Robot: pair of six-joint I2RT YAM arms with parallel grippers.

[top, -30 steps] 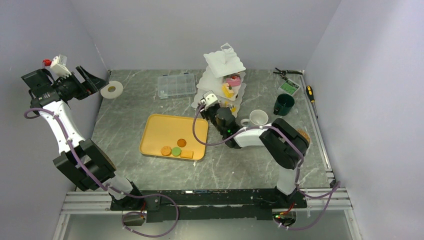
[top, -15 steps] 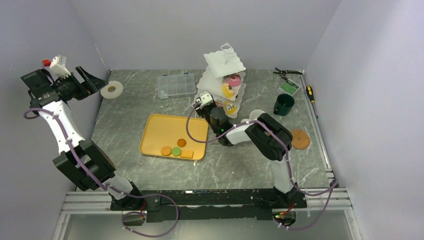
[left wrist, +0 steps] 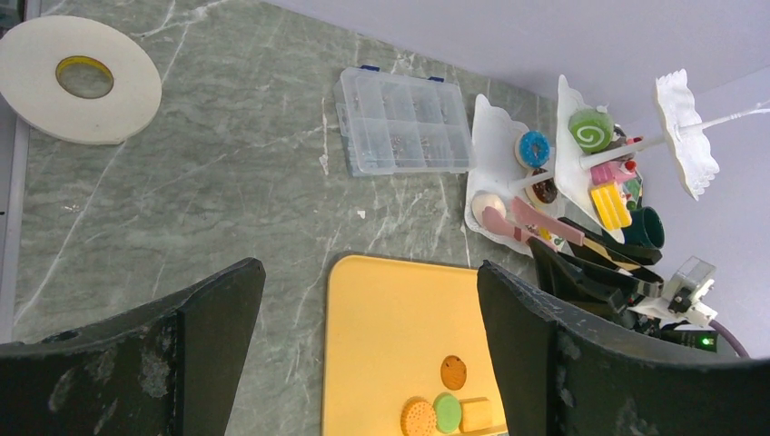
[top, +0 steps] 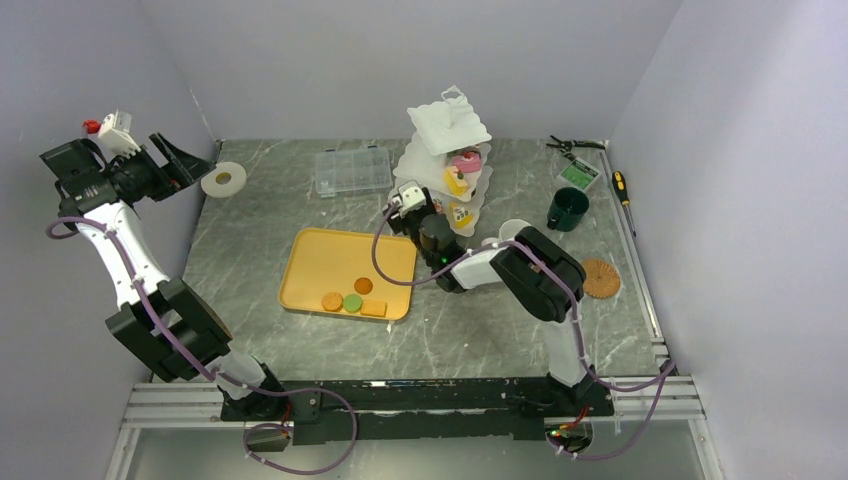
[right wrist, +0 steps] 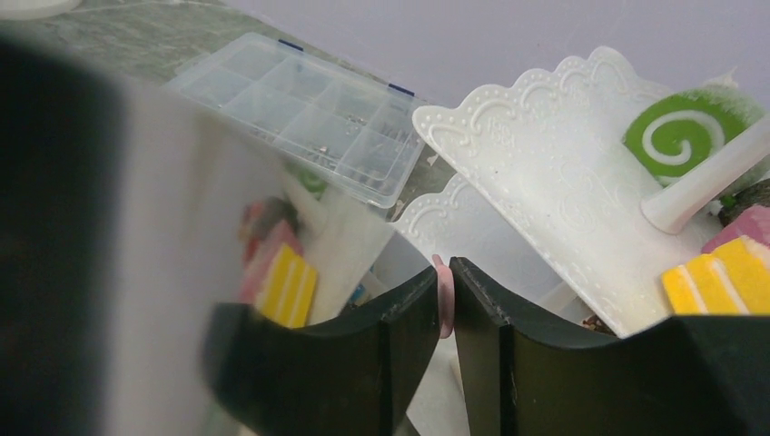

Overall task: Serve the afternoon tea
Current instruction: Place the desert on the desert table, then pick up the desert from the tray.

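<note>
Pastries (top: 465, 160) are the business here, and the white three-tier stand (top: 447, 125) that takes them rises right in front of the right gripper (right wrist: 444, 272), whose jaws are clenched on the pink tongs (right wrist: 442, 298). The tong tips reach onto the lowest tier beside a pale round piece (left wrist: 487, 203), though whether they pinch it I cannot tell. I'd say it is loading that bottom plate. To do it well the tongs should go in low and level under the overhanging middle tier and set the piece on bare white rather than on a neighbour. They should ease apart only once it sits, then back out straight so the scalloped rim isn't caught and the light stand tipped. The stand looks like thin moulded plastic, with beaded scalloped edges and a slim centre post. Just beyond the fingertips a green swirl roll (right wrist: 676, 136) and a yellow cake slice (right wrist: 717, 277) sit on the middle tier, with a blue donut (left wrist: 535, 147) and a chocolate one (left wrist: 545, 189) on the tier below. Left of that gripper and a little nearer, four biscuits (top: 352, 300) lie on the yellow tray (top: 330, 250), with the clear compartment box (top: 352, 171) beyond it. To the gripper's right are a white mug (top: 512, 227), a dark-green mug (top: 567, 209) and a cork coaster (top: 600, 278). The left gripper (left wrist: 368, 350) hangs raised, well away to the left, spread wide with nothing in it
</note>
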